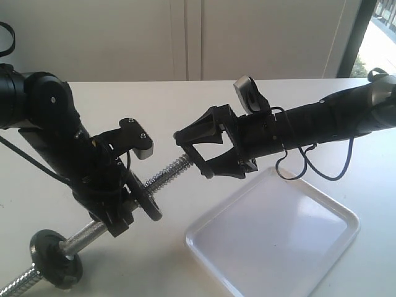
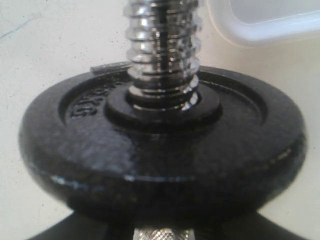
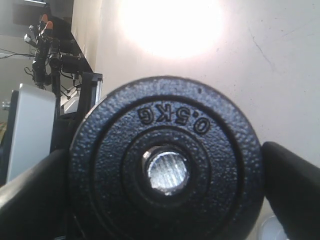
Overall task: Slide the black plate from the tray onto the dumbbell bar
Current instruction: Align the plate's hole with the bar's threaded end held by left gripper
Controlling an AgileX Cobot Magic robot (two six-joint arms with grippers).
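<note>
My right gripper (image 1: 193,157) is shut on the rim of the black plate (image 1: 189,148), which shows edge-on in the exterior view. In the right wrist view the plate (image 3: 167,115) fills the space between the fingers (image 3: 295,182). The cut end of the dumbbell bar (image 3: 167,171) shows inside its centre hole. The bar (image 1: 166,172) slants up from the lower left, and its threaded tip meets the plate. My left gripper (image 1: 127,207) is shut on the bar's knurled middle (image 2: 162,234). The white tray (image 1: 346,218) lies empty below the right arm.
A second black disc (image 1: 150,204) sits on the bar just beyond my left gripper, and is large in the left wrist view (image 2: 160,150). A third disc (image 1: 57,250) rides the bar's lower left end. The tray's corner (image 2: 260,27) lies past the threaded end (image 2: 162,40).
</note>
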